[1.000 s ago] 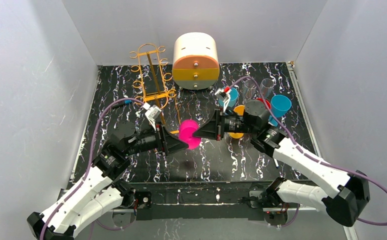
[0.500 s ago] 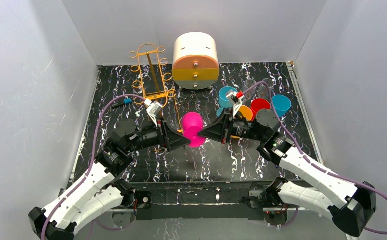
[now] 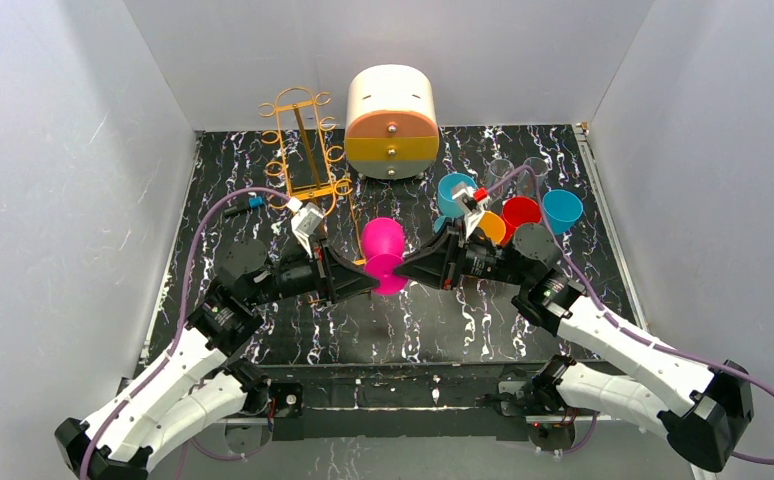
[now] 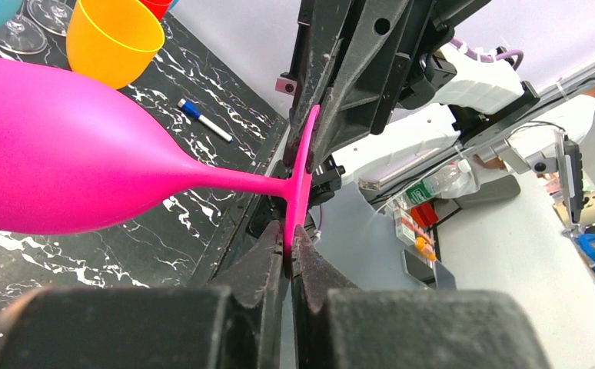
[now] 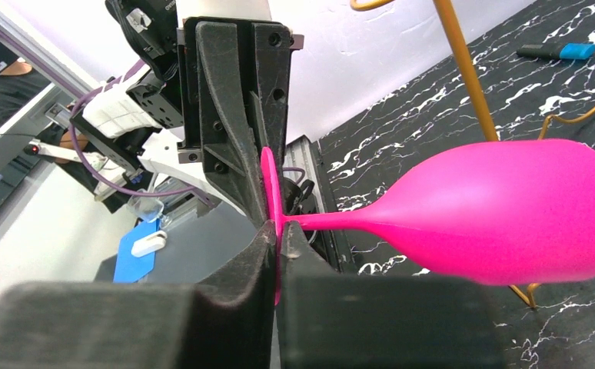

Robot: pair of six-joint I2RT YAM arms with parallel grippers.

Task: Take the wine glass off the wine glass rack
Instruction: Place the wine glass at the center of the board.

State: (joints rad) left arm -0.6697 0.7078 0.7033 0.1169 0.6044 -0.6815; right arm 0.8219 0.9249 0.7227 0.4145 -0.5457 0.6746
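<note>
A pink wine glass [image 3: 383,243] hangs on its side above the middle of the table, clear of the orange-gold wine glass rack [image 3: 303,150] at the back left. My left gripper [image 3: 370,281] comes in from the left and is shut on the lower rim of the glass's flat foot [image 4: 300,165]. My right gripper [image 3: 404,272] faces it from the right and pinches the same foot [image 5: 272,188] from the other side. In the left wrist view the left gripper [image 4: 288,235] grips the disc edge-on; the bowl [image 4: 64,154] points left. In the right wrist view the right gripper [image 5: 277,227] holds it with the bowl [image 5: 510,207] to the right.
A white-and-orange round drawer box [image 3: 393,118] stands at the back centre. Teal [image 3: 454,190], orange [image 3: 490,227], red [image 3: 520,211] and blue [image 3: 563,208] cups and clear glasses [image 3: 504,169] cluster at the right. A blue marker [image 3: 254,201] lies left of the rack.
My left gripper's jaws have closed onto the glass's foot. The right gripper has turned a little, nearly in place; the glass now sits slightly higher between the two grippers.
</note>
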